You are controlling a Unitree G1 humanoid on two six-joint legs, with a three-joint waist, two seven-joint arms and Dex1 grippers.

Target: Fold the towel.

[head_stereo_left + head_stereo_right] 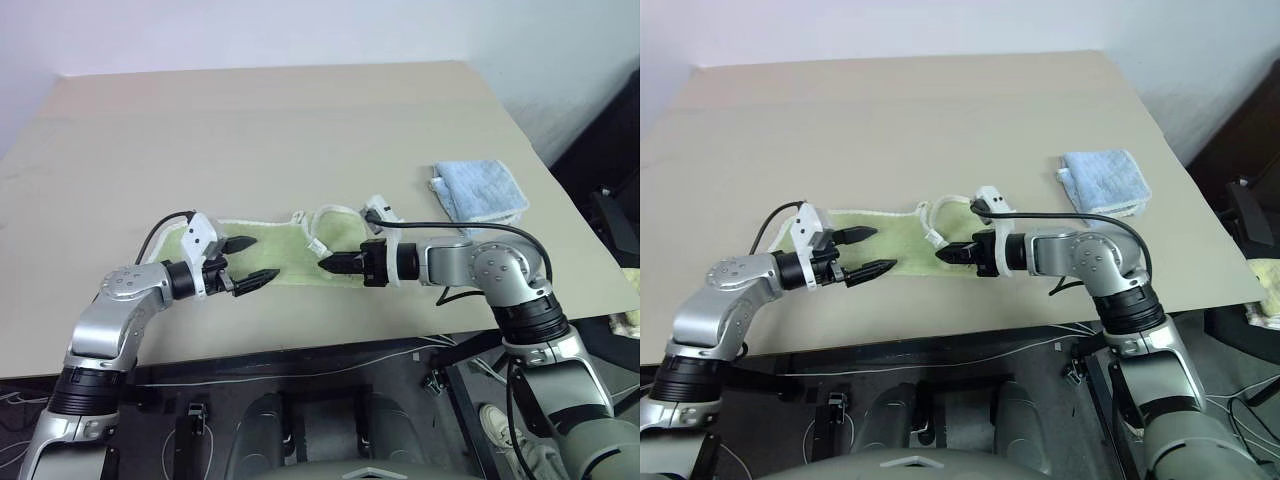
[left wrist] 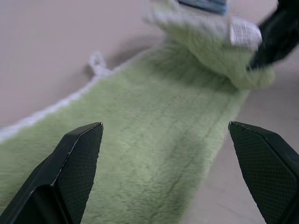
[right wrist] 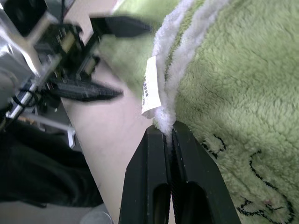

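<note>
On the beige table (image 1: 300, 120), before a pale wall (image 1: 300, 30), the green towel (image 1: 290, 255) is laid near the front edge, stretched left to right. Its white-trimmed edge is pinched by the closed right gripper (image 1: 325, 265); the left gripper (image 1: 255, 262) is held wide open above its left part.

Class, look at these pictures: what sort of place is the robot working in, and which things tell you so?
Probably a lab or test room: a bare beige table against a plain wall, loose cables on the dark floor beneath it, and just two towels laid out for practice.
</note>
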